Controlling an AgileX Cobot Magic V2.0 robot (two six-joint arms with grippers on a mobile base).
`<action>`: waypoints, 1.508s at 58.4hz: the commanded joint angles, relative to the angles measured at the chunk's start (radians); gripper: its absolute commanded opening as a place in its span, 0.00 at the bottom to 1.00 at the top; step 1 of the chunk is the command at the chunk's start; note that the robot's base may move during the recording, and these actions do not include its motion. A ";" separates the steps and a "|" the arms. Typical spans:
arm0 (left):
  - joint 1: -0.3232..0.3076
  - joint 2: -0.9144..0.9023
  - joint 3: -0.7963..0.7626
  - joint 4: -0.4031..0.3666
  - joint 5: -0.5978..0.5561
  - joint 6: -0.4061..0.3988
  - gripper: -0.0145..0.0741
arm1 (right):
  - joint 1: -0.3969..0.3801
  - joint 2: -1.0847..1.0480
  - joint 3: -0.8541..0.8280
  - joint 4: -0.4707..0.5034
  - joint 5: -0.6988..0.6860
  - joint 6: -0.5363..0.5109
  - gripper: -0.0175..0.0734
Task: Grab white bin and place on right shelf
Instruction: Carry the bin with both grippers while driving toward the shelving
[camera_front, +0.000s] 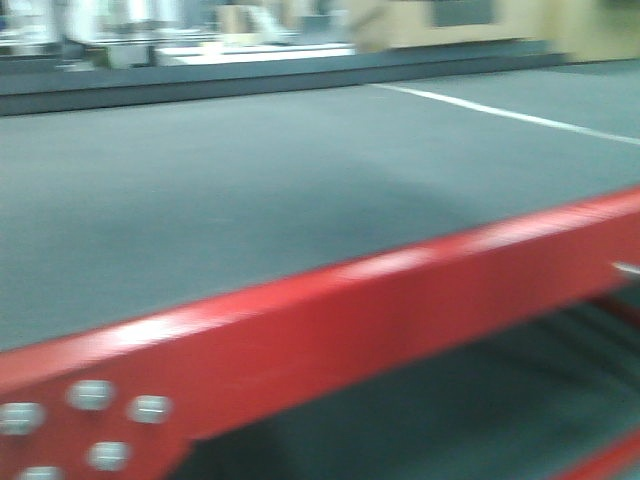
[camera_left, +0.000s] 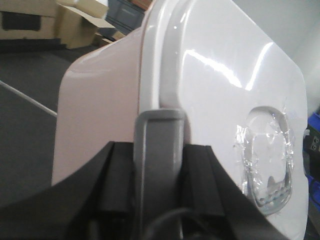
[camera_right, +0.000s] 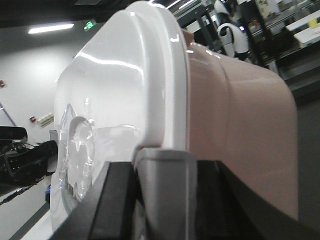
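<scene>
1. Clamping in from opposite ends, the left gripper (camera_left: 159, 170) and the right gripper (camera_right: 165, 195) each have their grey fingers closed hard against the rim of the white bin (camera_left: 100, 100), one arm to each end.
2. The white bin sits between the two wrists. It is a pale beige tub with rounded corners under a whiter, glossy lid (camera_left: 225, 65) whose rim overhangs the body. The lid has an oval recess covered by crinkled clear film (camera_left: 265, 165). What lies under the tub is hidden, so I cannot tell whether it rests on anything.
3. Just ahead of the robot, blurred in the front view, the red-framed table (camera_front: 400, 300) runs across the scene and rises to the right. A dark mat (camera_front: 250, 180) covers its top, a cluster of silver rivets (camera_front: 90, 395) marks the near left corner, and a second dark level shows below the rail.
4. Farther off, on the left arm's side, a white line (camera_left: 27, 99) crosses the dark table top toward open cardboard boxes (camera_left: 82, 22).
5. Farthest off, on the right arm's side, a white humanoid robot (camera_right: 231, 30) stands among racking, with a green sign (camera_right: 90, 23) and a ceiling light strip (camera_right: 50, 28) overhead.
</scene>
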 joint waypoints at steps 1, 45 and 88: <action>-0.047 -0.039 -0.034 -0.101 0.321 0.032 0.03 | 0.038 -0.033 -0.037 0.090 0.274 -0.024 0.26; -0.047 -0.039 -0.034 -0.101 0.321 0.032 0.03 | 0.038 -0.033 -0.037 0.090 0.274 -0.024 0.26; -0.047 -0.039 -0.034 -0.101 0.321 0.032 0.03 | 0.038 -0.033 -0.037 0.090 0.274 -0.024 0.26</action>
